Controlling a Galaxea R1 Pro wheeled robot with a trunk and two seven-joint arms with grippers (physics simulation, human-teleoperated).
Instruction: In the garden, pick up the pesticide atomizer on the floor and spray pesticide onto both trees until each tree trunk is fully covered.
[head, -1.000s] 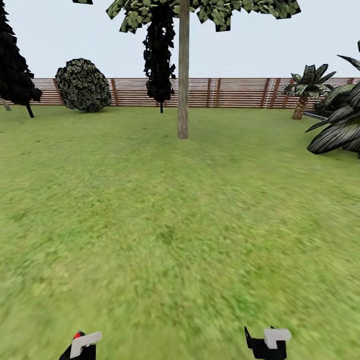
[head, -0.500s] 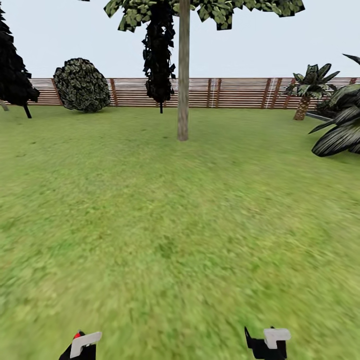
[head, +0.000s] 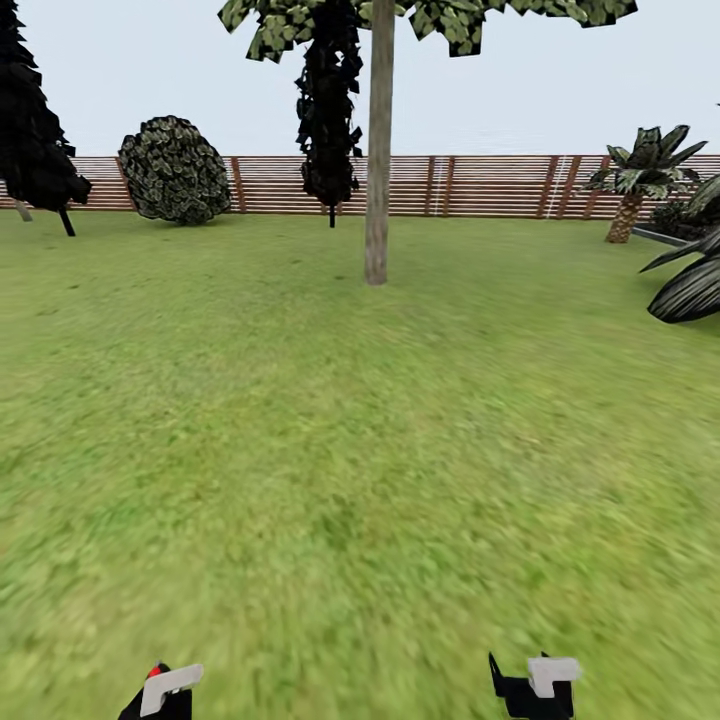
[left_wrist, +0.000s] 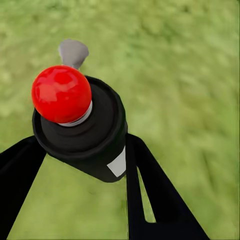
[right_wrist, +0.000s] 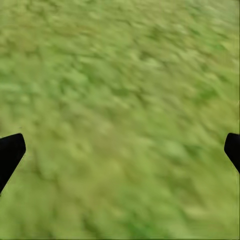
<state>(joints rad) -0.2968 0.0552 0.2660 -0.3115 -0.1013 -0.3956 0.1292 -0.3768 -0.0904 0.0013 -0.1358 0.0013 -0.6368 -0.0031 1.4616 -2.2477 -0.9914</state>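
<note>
Green lawn (head: 330, 460) runs from the robot to a brown slatted fence (head: 490, 185) under a pale sky. One tall tree stands ahead, slightly right of centre; its tree trunk (head: 377, 170) is a smooth grey-beige column, bare low down, with leaves at the top edge of the head view. Just left of it and farther back, near the fence, stands a narrow black cypress-like tree (head: 327, 110). A rounded bush (head: 173, 170) sits against the fence to the left, another dark conifer (head: 35, 120) at the far left. A short palm (head: 640, 180) stands near the fence at right.

Left gripper (left_wrist: 80, 165): both black fingers clamp the pesticide atomizer (left_wrist: 85, 130), a dark bottle with a red round cap, a grey nozzle and a small white label. It is held off the grass, low at the left of the head view, well apart from the trunk.

Right gripper (right_wrist: 120, 150): fingers spread wide, nothing between them, grass beyond.
</note>
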